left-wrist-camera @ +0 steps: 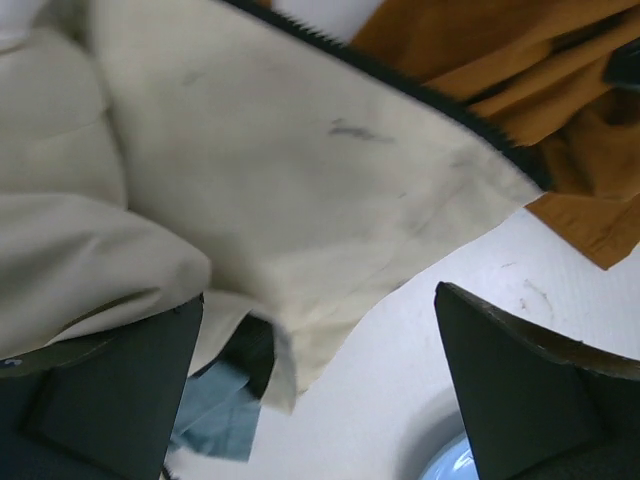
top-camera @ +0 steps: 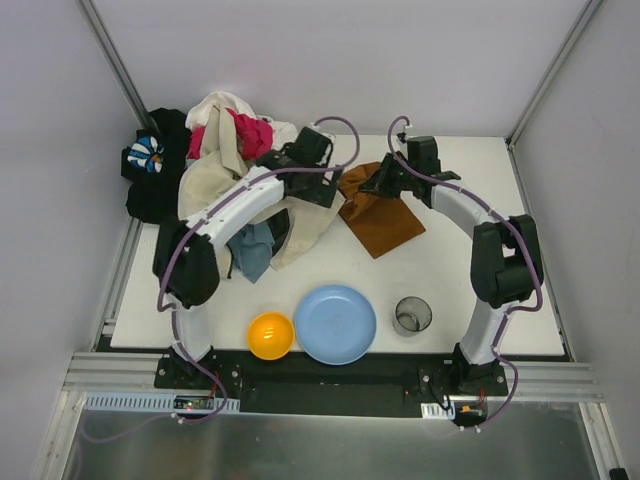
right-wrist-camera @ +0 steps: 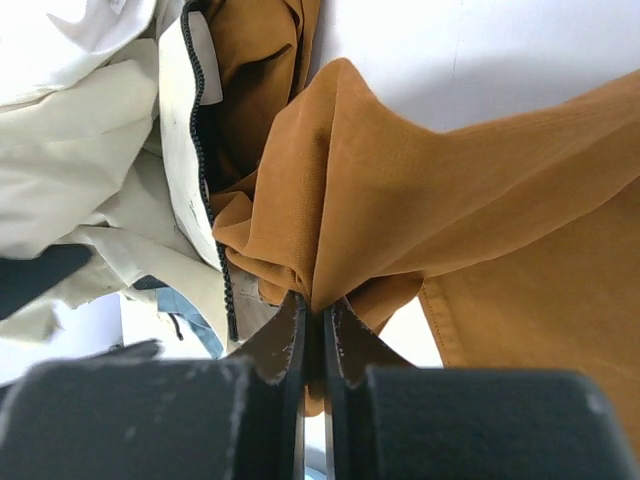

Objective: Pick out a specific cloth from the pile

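The rust-brown cloth (top-camera: 385, 222) lies on the white table to the right of the pile (top-camera: 225, 165), with one end lifted. My right gripper (top-camera: 378, 184) is shut on a bunched fold of the cloth (right-wrist-camera: 450, 190); in the right wrist view its jaws (right-wrist-camera: 315, 308) pinch the fabric tightly. My left gripper (top-camera: 325, 188) hovers open over the edge of a cream garment (left-wrist-camera: 300, 170) with a black zipper. Nothing sits between its wide-apart fingers (left-wrist-camera: 520, 390). The cloth (left-wrist-camera: 560, 90) shows at the upper right of the left wrist view.
A blue plate (top-camera: 336, 324), an orange bowl (top-camera: 271, 335) and a dark cup (top-camera: 413, 315) stand near the table's front edge. A black garment (top-camera: 160, 190) hangs over the table's left edge. A blue-grey cloth (top-camera: 252, 250) pokes out under the cream garment.
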Controlling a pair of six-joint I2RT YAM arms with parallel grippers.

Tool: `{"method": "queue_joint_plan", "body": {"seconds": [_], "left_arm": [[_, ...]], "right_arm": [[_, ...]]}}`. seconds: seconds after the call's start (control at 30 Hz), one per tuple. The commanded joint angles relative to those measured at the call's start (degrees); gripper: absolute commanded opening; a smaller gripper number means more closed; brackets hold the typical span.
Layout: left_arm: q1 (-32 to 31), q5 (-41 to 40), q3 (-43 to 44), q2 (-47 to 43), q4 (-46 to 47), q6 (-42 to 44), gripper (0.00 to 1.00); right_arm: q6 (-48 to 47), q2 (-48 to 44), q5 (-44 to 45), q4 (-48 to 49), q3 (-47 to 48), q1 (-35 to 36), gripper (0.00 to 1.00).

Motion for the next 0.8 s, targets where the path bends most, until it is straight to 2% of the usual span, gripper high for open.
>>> {"method": "queue_joint_plan", "body": {"seconds": [0.0, 0.17, 0.3, 0.37, 0.4, 0.5, 0.57, 0.67, 0.7, 0.77], "left_arm": [[-4.7, -2.5, 7.9, 8.2, 1.6, 2.3, 0.99], [-7.6, -3.7, 13.8, 14.9, 1.7, 2.3, 0.99], [-8.4, -6.1, 14.7, 17.1, 1.9, 2.1, 0.99], [-8.2, -9.1, 13.8, 17.6, 2.0, 1.8, 0.95], [-8.3, -11.1, 13.3, 17.7, 2.1, 1.7, 0.9], [-7.7, -15.1, 12.7, 19.0, 2.3, 1.7, 0.65], [-7.0, -14.9, 12.8, 19.4, 2.5, 2.0, 0.38], [-5.7, -14.4, 12.6, 18.6, 2.9, 3.0, 0.06], [-5.3, -14.5, 12.1, 17.9, 3.0, 3.3, 0.0], [-4.4, -15.2, 10.3, 15.5, 3.5, 4.0, 0.0]], "right_arm": [[-1.0, -1.5, -2.4, 1.7, -0.4, -0.4, 0.01], [-1.0, -1.4, -3.1, 1.7, -0.8, -0.5, 0.01], [-1.1, -1.3, -3.7, 1.8, -1.1, -0.9, 0.01], [-1.1, -1.3, -3.8, 1.8, -1.3, -1.1, 0.01], [-1.1, -1.3, -4.0, 1.8, -1.4, -1.1, 0.01], [-1.1, -1.4, -4.3, 1.9, -1.5, -1.3, 0.01], [-1.0, -1.6, -4.3, 2.0, -1.6, -1.3, 0.01], [-1.1, -1.9, -4.3, 2.0, -1.9, -1.4, 0.01], [-1.1, -2.0, -4.3, 2.0, -1.9, -1.6, 0.01], [-1.2, -2.0, -4.5, 1.9, -2.0, -1.9, 0.01]]}}
